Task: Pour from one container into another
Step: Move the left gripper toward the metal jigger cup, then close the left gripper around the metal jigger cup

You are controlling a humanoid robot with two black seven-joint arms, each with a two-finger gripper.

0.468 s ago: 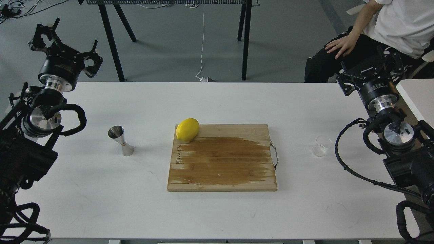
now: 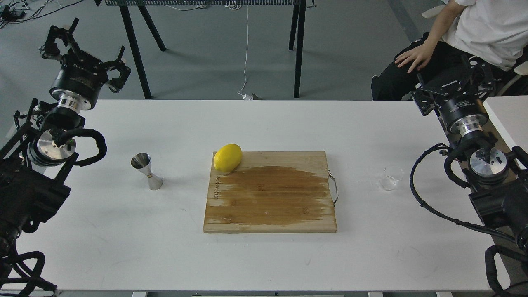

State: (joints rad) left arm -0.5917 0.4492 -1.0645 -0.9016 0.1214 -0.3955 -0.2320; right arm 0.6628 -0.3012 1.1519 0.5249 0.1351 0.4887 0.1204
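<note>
The clear glass cup stands on the white table, right of the cutting board. Left of the board the steel jigger stands upright. My left gripper is raised over the table's far left corner, well behind the jigger, open and holding nothing. At the far right edge my right gripper hangs behind the cup, dark against a person's trousers. Its fingers look spread, with nothing between them.
A wooden cutting board with a wet patch and a metal handle lies mid-table; a lemon rests on its far left corner. A seated person is behind the right arm. A second white table adjoins at right.
</note>
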